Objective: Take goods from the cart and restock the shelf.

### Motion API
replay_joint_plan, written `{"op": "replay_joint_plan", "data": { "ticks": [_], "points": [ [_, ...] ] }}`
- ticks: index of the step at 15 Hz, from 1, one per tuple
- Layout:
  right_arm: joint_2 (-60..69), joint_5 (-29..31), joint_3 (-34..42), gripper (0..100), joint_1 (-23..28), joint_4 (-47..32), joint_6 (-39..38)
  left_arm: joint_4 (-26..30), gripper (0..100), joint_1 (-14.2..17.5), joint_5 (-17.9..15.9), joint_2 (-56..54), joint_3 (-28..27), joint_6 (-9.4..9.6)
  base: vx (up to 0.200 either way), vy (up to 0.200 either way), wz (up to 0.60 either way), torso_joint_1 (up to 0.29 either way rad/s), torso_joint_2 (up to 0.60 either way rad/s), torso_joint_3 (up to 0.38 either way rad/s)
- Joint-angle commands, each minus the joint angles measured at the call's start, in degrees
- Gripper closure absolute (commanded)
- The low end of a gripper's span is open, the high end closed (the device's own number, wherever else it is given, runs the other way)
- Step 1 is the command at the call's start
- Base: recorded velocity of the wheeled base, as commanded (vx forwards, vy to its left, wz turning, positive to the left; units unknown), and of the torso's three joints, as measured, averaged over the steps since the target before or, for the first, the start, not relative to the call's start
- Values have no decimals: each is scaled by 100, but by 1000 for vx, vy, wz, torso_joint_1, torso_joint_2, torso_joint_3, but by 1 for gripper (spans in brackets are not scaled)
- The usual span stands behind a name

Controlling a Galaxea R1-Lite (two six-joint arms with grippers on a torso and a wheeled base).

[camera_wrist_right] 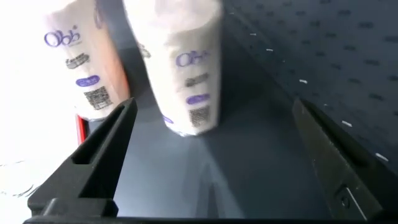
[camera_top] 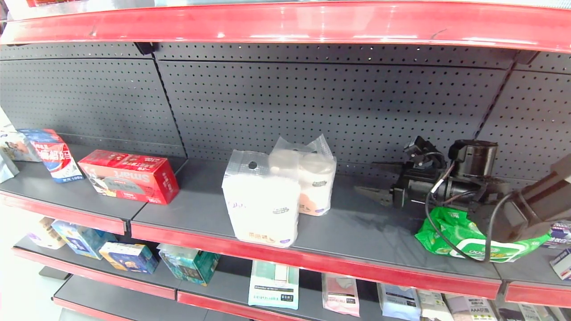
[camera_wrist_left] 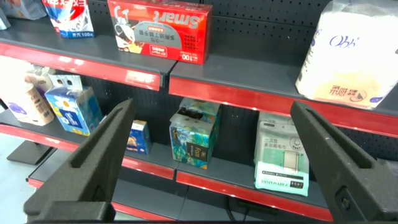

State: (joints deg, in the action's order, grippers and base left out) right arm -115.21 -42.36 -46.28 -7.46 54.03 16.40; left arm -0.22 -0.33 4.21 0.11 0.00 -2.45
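Jaws of right gripper (camera_top: 369,193) spread and empty, tips pointing at roll pack (camera_top: 312,178) and white tissue pack (camera_top: 263,207), both upright on shelf (camera_top: 357,232). Green pack (camera_top: 464,238) lying flat beneath right arm (camera_top: 535,205). Judged partly restocked, bare stretches left to fill. Left gripper (camera_wrist_left: 211,109) likewise spread, empty, held low facing lower shelves (camera_wrist_left: 149,167).

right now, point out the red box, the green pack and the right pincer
red box (camera_top: 127,180), head view, front face
green pack (camera_top: 459,229), head view, top of wrapper
right pincer (camera_wrist_right: 214,106), right wrist view, midway between fingertips
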Motion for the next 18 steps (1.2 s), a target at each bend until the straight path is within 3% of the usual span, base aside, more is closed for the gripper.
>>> {"op": "replay_joint_plan", "data": {
  "ticks": [1,5,8,11,12,13,15,17,18],
  "points": [
    [561,290,198,0,8,2,-181,-4,0,-2,1,-2,0,-1,0,0,0,0,0,0],
    [1475,1063,998,0,236,-6,-400,-4,0,-2,1,-2,0,-1,0,0,0,0,0,0],
    [2477,2645,1349,0,438,-367,-726,-4,0,7,1,-2,0,-1,0,0,0,0,0,0],
    [3602,3990,2316,0,482,-525,-761,-4,0,7,1,-2,0,-1,0,0,0,0,0,0],
    [4323,4526,2676,0,456,-1035,-770,-4,0,-2,1,-2,0,-1,0,0,0,0,0,0],
    [5053,4702,2879,0,482,-1650,-770,-4,0,-2,1,-2,0,-1,0,0,0,0,0,0],
    [6881,4860,3256,0,966,-3241,-761,-4,0,-2,1,-2,0,-1,0,0,0,0,0,0],
    [8568,4834,3968,0,1590,-3882,-752,-4,0,-2,1,-2,0,-1,0,0,0,0,0,0],
    [9289,4693,4250,0,1555,-4128,-796,-4,0,7,1,-2,0,-1,0,0,0,0,0,0]
  ]
}}
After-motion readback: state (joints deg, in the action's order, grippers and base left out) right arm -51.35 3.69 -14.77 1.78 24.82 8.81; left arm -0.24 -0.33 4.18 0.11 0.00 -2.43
